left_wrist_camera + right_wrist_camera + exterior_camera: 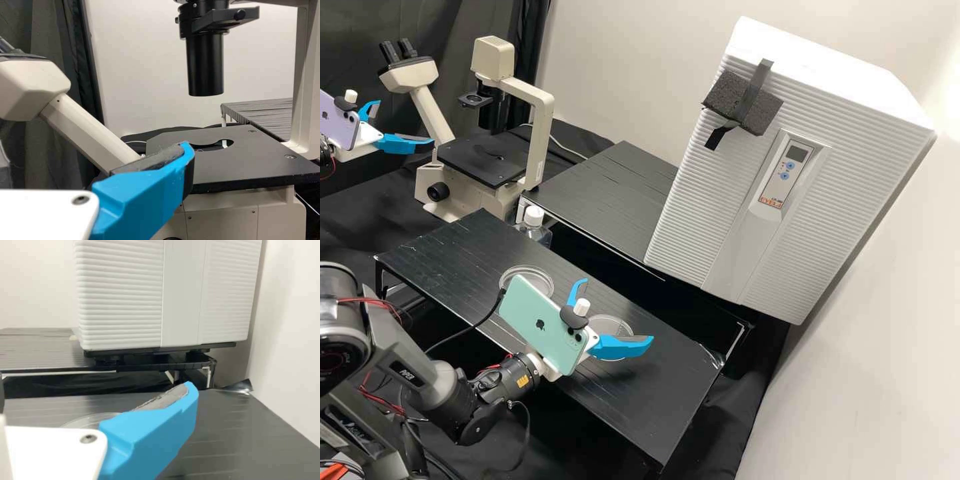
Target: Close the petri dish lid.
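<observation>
Blue fingers apart: see the right gripper just below the centre of the high view, a mint phone mounted on it. See one clear petri dish part at its fingers, partly covered by the lower one, with no contact between them. Find another round clear part on the same black platform, farther left in the frame, partly behind the phone. Cannot tell lid from dish.

Find the left gripper at the upper left of the high view, fingers apart as well, near a beige microscope, with a lilac phone on top.

Notice also a capped bottle left of centre and a ridged white cabinet at the upper right
</observation>
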`<state>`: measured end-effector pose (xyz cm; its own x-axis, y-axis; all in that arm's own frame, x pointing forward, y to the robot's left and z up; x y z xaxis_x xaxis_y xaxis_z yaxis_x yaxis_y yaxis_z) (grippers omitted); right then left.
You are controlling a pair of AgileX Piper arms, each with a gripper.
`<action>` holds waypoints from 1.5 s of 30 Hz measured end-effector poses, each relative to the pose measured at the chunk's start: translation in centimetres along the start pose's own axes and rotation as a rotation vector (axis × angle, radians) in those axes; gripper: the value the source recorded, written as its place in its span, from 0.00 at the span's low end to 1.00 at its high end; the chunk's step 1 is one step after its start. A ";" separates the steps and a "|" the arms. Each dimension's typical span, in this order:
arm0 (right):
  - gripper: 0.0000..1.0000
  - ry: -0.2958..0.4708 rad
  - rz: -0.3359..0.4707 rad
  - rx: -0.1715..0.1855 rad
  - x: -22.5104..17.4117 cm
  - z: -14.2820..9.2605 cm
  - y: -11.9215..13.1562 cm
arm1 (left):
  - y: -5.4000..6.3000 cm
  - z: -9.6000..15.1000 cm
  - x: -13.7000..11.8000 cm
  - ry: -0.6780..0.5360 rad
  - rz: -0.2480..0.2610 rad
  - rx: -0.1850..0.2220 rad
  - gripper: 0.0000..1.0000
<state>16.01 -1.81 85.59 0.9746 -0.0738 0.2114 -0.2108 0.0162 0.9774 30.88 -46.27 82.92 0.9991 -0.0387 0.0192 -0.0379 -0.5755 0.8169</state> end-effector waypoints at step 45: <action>0.00 -0.034 -0.115 -0.051 0.4 2.0 -1.2 | 0.0 0.0 0.0 0.000 0.000 0.000 1.00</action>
<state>16.52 -3.88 84.46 0.9888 -0.1123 0.0988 -0.0930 0.0559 0.9941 30.88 -46.27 82.92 0.9991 -0.0387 0.0192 -0.0379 -0.5755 0.8169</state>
